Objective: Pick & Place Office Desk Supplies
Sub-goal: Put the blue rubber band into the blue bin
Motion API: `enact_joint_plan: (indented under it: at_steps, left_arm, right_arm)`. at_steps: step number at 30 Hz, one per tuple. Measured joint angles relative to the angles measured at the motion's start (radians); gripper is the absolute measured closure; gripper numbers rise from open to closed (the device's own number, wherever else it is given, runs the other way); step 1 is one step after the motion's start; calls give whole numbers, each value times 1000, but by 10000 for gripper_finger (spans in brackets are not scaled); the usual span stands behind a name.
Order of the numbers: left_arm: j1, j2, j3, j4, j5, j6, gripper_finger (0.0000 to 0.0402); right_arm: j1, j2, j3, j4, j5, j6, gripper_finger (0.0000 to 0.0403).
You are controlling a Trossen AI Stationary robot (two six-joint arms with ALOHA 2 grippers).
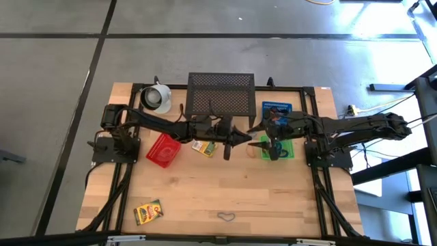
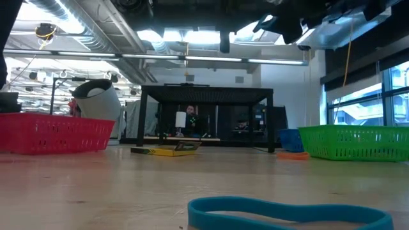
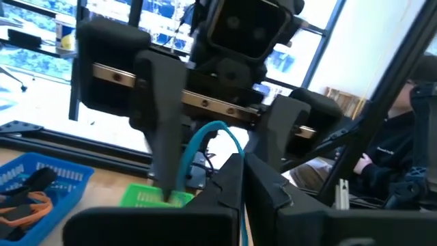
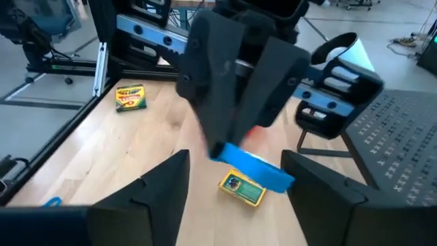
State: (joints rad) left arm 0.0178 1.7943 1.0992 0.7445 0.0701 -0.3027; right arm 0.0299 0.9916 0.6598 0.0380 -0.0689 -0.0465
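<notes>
Blue loop (image 4: 252, 167) pinched in left gripper's (image 4: 229, 147) closed fingers above the wooden table (image 1: 205, 198), facing right gripper (image 3: 205, 147), jaws spread wide, holding nothing.

My left gripper (image 1: 237, 140) and my right gripper (image 1: 254, 143) meet tip to tip above mid-table, blocking each other's way forward. Behind them stands the black mesh shelf (image 1: 220, 94); the red mesh basket (image 1: 163, 149) flanks one side, the green mesh basket (image 1: 285, 148) the other. The bare wooden tabletop (image 1: 225, 188) toward the front is open, apart from a crayon box (image 1: 148, 212) and a thin loop (image 1: 226, 217).
</notes>
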Motion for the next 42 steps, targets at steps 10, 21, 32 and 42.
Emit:
enact_joint_plan:
  at_steps: [10,21,32,42]
  left_arm:
    - [39,-2,1,1,16,0,398]
    - [81,-3,1,1,82,1,398]
    - [96,-4,2,-26,113,-25,353]
    - [124,-4,2,-75,112,-29,212]
  right_arm:
    - [0,0,0,0,2,18,262]
    - [0,0,-1,0,83,161,391]
    - [-23,0,-1,-30,133,277,398]
    - [-137,-78,-2,-294,154,375,400]
